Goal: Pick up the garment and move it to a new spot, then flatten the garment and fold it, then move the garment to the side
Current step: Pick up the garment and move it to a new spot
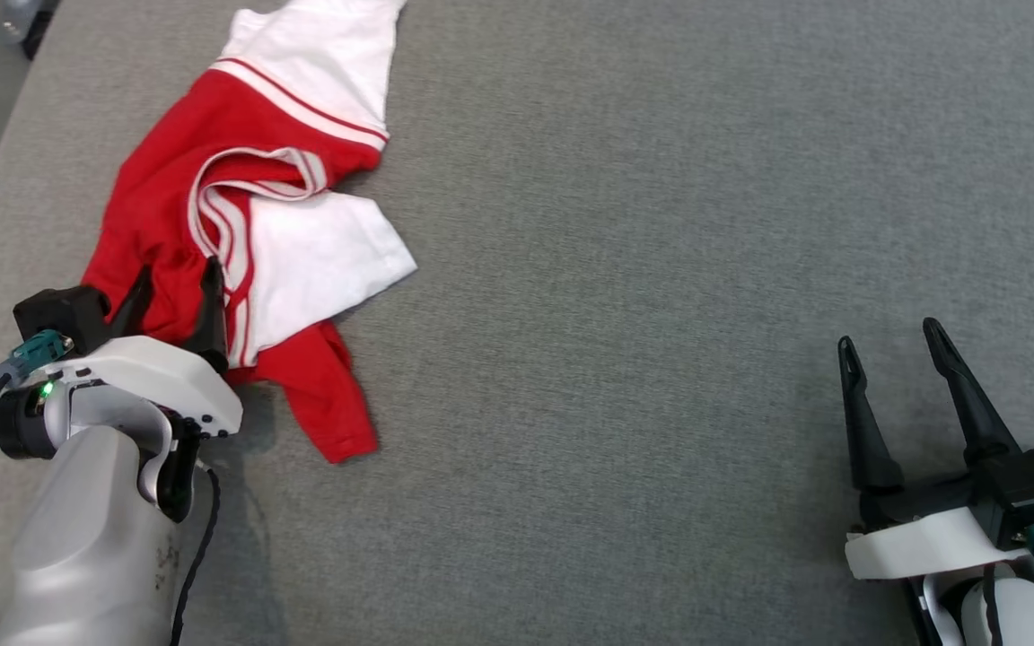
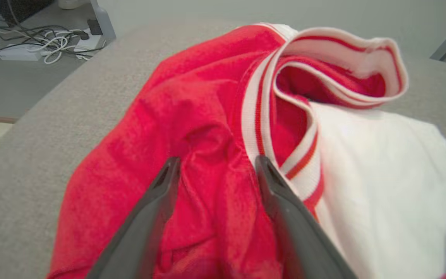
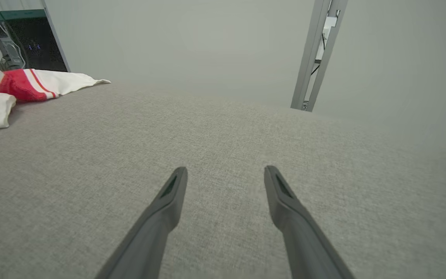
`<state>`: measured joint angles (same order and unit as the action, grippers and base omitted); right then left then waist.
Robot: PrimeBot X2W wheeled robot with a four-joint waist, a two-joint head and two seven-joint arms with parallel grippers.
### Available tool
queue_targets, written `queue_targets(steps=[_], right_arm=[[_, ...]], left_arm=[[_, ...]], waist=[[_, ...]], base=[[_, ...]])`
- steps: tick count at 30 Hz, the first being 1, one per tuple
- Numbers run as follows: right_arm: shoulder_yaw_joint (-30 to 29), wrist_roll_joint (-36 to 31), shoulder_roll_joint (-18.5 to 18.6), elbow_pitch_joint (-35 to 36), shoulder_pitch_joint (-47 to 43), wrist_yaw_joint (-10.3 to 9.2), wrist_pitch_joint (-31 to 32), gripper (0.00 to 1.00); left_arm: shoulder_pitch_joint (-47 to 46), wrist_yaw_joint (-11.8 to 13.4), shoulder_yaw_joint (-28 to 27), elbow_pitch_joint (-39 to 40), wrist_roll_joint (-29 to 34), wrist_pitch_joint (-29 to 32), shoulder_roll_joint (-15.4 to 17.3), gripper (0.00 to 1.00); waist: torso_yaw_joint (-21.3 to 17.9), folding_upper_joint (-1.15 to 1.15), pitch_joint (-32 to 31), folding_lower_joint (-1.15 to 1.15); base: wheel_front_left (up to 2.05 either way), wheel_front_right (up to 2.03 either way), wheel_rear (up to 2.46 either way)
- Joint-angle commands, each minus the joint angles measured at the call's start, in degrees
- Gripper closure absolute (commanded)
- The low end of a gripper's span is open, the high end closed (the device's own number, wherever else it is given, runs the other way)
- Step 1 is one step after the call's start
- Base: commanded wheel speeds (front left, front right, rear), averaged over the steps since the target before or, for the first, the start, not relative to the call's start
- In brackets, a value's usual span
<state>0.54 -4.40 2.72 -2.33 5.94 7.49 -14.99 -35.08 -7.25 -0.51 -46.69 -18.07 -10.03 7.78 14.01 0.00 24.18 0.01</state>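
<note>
Garment (image 1: 212, 206): red-and-white top, crumpled in a heap at the left side of the grey fabric surface (image 1: 661, 269), not flattened, not folded.

Left gripper (image 1: 178, 274): fingers spread, tips set over the near end of the heap with a ridge of red cloth between them. Nothing pinched. Cannot tell whether the tips press into the fabric or sit just above it.

Just beside the one finger, in the left wrist view: striped rib band (image 2: 252, 116), curled up into an open loop. Past it, the white panel (image 2: 381, 174). A red sleeve (image 1: 328, 404) trails toward the robot.

Right gripper (image 1: 887, 334): spread, empty, low over bare surface, well apart from the garment.

Judgement: first step, the pick-up, at the point of grasping. Next move calls for closing the left fingers on that red ridge, taking enough cloth that it does not slip out, then lifting clear and carrying toward the open middle.
</note>
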Motion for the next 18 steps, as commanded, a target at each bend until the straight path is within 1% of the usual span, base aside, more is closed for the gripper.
queue_targets(steps=[1, 2, 3, 6, 9, 13, 18], right_arm=[[0.0, 0.48, 0.32, 0.16, 0.8, 0.01, -0.29, 0.0], [0.09, 0.55, 0.32, 0.1, 0.79, 0.01, -0.29, 0.0], [0.08, 0.73, 0.3, 0.06, 0.79, 0.01, -0.29, 0.0], [-0.3, 1.1, 0.3, -0.04, 0.47, 0.01, -0.29, 0.0], [-0.42, 2.05, 0.3, -0.58, -0.56, 0.01, -0.28, 0.0], [0.66, 4.21, 0.3, -1.41, -1.95, 0.01, -0.28, 0.0], [1.96, 6.93, 0.33, -1.98, -3.98, 0.01, -0.28, 0.0]], left_arm=[[-1.7, -0.25, 0.43, -3.31, -0.6, 0.23, 0.52, 0.0], [-2.23, -0.29, 0.6, -5.43, -1.14, -0.26, 0.61, 0.57], [-2.6, -0.32, 1.1, -7.09, -1.19, -0.77, 0.76, 1.0], [-3.53, -0.36, 3.17, -8.46, -3.07, -2.95, 0.4, 1.0], [-3.87, -0.37, 5.67, -5.53, -5.11, -4.69, 0.02, 1.0], [-1.64, -0.24, 12.14, 3.6, -9.1, -5.1, -0.57, 1.0], [2.2, -0.25, 21.69, 20.03, -14.44, -4.44, -1.51, 1.0]], waist=[[-3.76, 0.0, 2.28, -0.01], [-4.1, 0.0, 1.96, -0.01], [-4.36, 0.0, 1.57, -0.01], [-4.62, 0.0, -0.12, -0.01], [-4.52, 0.0, -2.88, -0.01], [-5.18, 0.0, -7.45, -0.01], [-7.86, 0.0, -12.24, -0.01]], base=[[0.0, 0.0, 0.0], [0.0, 0.0, 0.0], [0.0, 0.0, 0.0], [0.0, 0.0, 0.0], [0.0, 0.0, 0.0], [0.0, 0.0, 0.0], [0.0, 0.0, 0.0]])
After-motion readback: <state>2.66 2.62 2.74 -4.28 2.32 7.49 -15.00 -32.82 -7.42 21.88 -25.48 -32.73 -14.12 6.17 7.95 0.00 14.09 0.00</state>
